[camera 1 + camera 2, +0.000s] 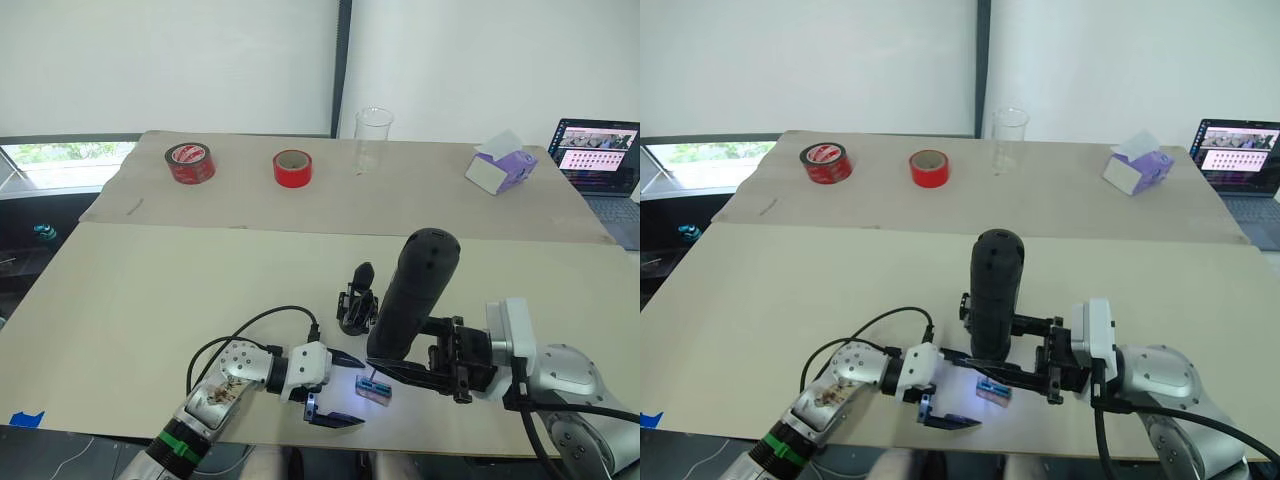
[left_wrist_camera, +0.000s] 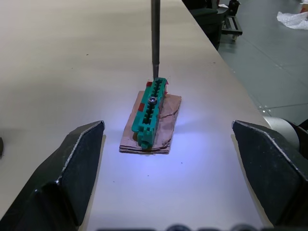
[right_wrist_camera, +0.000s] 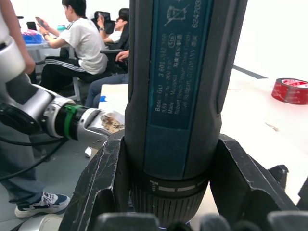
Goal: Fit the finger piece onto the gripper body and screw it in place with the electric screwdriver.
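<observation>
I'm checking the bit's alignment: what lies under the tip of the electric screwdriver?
The electric screwdriver, held by the right gripper, has its bit just above a green toothed strip on a brown card. The strip holds a screw. Anything beneath the card is hidden.

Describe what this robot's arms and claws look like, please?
Both arms are silvery metal with rounded joints. The left arm carries a green band near the bottom, a looping black cable and a white wrist block; its gripper has two pointed black fingers. The right arm is smooth grey with a white block at the wrist, black cables beneath, and a black mechanical gripper with long pointed fingers.
</observation>
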Motion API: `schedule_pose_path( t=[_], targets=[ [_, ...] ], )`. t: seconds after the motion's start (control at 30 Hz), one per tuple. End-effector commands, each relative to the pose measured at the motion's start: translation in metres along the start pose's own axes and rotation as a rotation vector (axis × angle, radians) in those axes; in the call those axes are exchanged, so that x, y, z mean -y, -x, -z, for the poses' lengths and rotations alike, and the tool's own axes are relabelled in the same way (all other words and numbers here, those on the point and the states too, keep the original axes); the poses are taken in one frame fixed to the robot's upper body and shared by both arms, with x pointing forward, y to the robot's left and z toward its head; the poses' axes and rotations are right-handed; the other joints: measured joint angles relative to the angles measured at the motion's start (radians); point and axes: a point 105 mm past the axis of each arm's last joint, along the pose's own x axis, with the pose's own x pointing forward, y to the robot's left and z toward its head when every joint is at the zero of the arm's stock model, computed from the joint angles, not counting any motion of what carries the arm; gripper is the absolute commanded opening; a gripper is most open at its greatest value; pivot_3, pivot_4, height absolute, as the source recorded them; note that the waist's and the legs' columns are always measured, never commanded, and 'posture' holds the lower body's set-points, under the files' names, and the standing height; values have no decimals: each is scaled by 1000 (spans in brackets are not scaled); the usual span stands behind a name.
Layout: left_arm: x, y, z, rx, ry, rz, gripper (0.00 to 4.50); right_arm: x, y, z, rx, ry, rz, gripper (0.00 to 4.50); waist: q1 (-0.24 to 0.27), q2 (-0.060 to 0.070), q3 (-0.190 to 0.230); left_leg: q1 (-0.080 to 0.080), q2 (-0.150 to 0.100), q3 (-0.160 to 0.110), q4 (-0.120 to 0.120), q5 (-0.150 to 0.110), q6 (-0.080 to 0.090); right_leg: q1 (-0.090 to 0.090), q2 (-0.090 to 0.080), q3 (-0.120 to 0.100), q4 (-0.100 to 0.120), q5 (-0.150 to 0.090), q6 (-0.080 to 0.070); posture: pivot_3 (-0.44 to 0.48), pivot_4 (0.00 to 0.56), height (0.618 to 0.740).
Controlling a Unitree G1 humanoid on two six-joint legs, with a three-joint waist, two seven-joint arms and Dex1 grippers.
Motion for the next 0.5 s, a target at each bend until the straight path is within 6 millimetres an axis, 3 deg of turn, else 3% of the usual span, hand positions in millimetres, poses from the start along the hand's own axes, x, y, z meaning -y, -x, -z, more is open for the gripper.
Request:
schedule_pose_path(
  t=[0.03,0.5],
  targets=[
    [3,-6,-2,-2,3,15,4472,-3,-2,-12,41,65,-11,1906,2,0,0,0,0,0,0,0,0,0,0,0,0,0,0,0,150,740],
    [-2,0,-19,32,-34,0,4472,-4,4,-7,10,59,-7,1906,7,0,0,0,0,0,0,0,0,0,1,0,0,0,0,0,150,740]
  ],
)
